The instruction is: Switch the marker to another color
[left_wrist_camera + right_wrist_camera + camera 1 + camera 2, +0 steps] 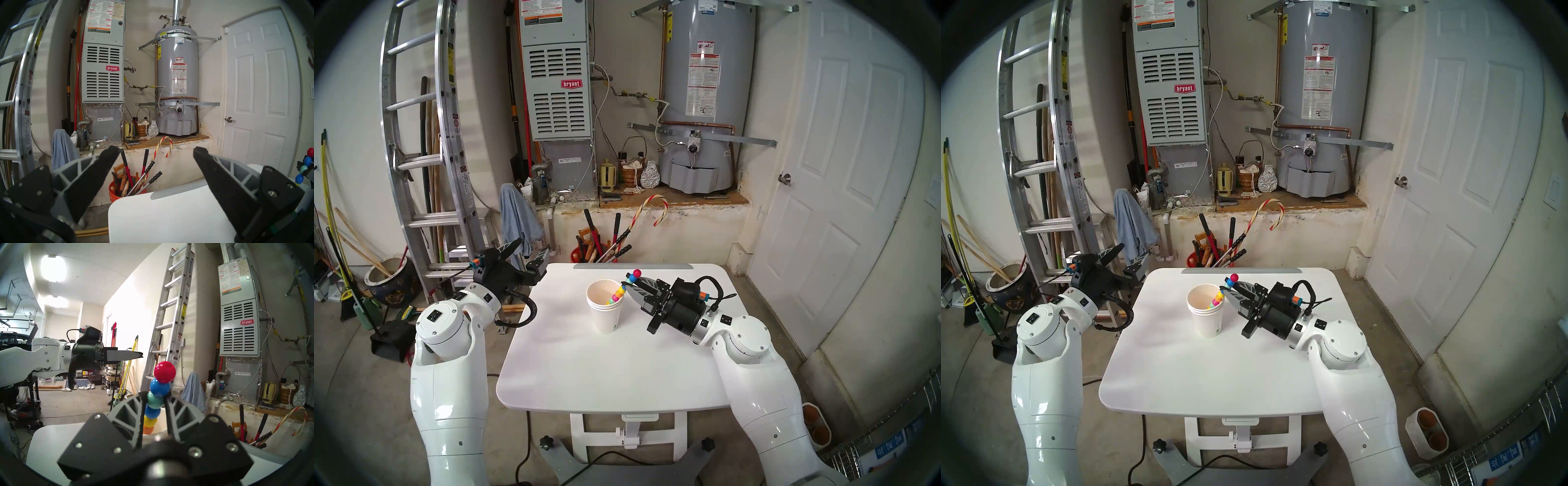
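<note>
The marker (624,287) is a slim stick of stacked round beads, red on top, then blue, teal, blue, yellow. Its lower end stands inside a stack of white paper cups (605,307) on the white table (612,366). My right gripper (629,282) is shut on the marker near its upper end, at the teal bead (155,400), just right of the cups' rim. My left gripper (526,253) is open and empty, off the table's far left corner. In the left wrist view its fingers (105,162) stand wide apart and the marker (305,167) shows at the right edge.
An orange bucket of long-handled tools (595,253) with a red-and-white candy cane (648,212) stands just behind the table. A ladder (422,142) and brooms lean at the left. A furnace (556,85), water heater (704,95) and white door (843,169) are behind.
</note>
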